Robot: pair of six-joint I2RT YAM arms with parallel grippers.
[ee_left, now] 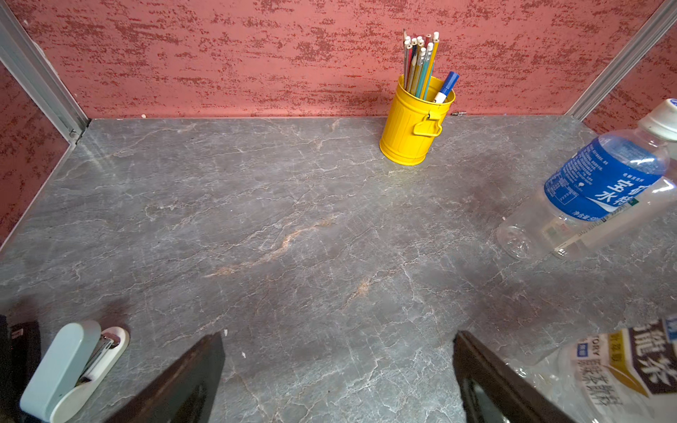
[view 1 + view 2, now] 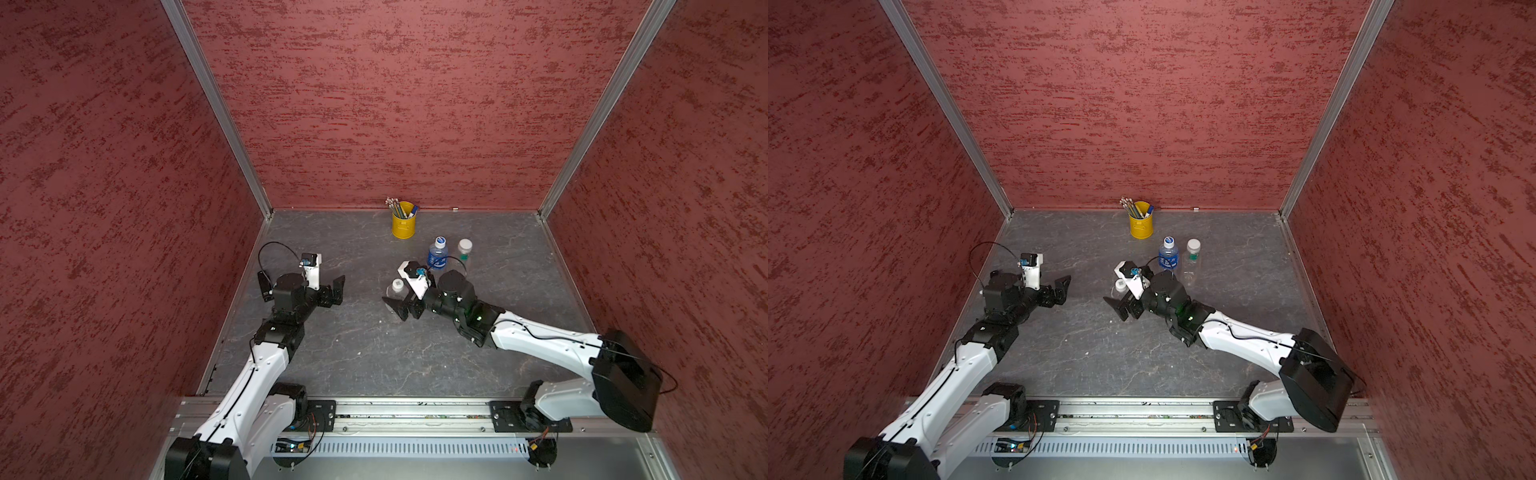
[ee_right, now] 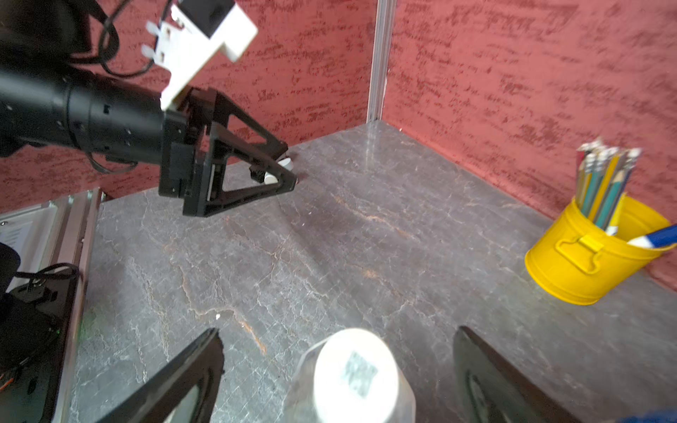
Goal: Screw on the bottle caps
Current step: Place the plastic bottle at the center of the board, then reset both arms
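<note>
left gripper (image 1: 339, 334): spread, empty | right gripper (image 3: 339, 331): spread, straddling cap (image 3: 357, 370) on bottle (image 2: 391, 296), gaps both sides | blue bottle (image 2: 436, 254): near right wrist

We see a grey tabletop (image 2: 374, 345) veined with pale lines and one rusty orange streak, set inside red walls (image 2: 395, 104) mottled in darker red. At its far edge the pencil cup (image 2: 403, 226) is bright yellow, and the marker (image 1: 447, 86) in it is white with a blue cap.

The blue-labelled bottle (image 2: 436, 257) is clear, its print white, under a blue-and-white cap (image 2: 440, 241). The green-banded bottle (image 2: 464, 261) is clear under a plain white cap (image 2: 465, 244). The white-labelled bottle (image 1: 615, 373) carries black print and touches of gold, and its white cap (image 3: 357, 370) bears a dark square mark.

The stapler (image 1: 69, 366) is pale grey-blue over white. The left arm (image 2: 249, 374) and right arm (image 2: 540, 340) are white and black, their jaws black.
</note>
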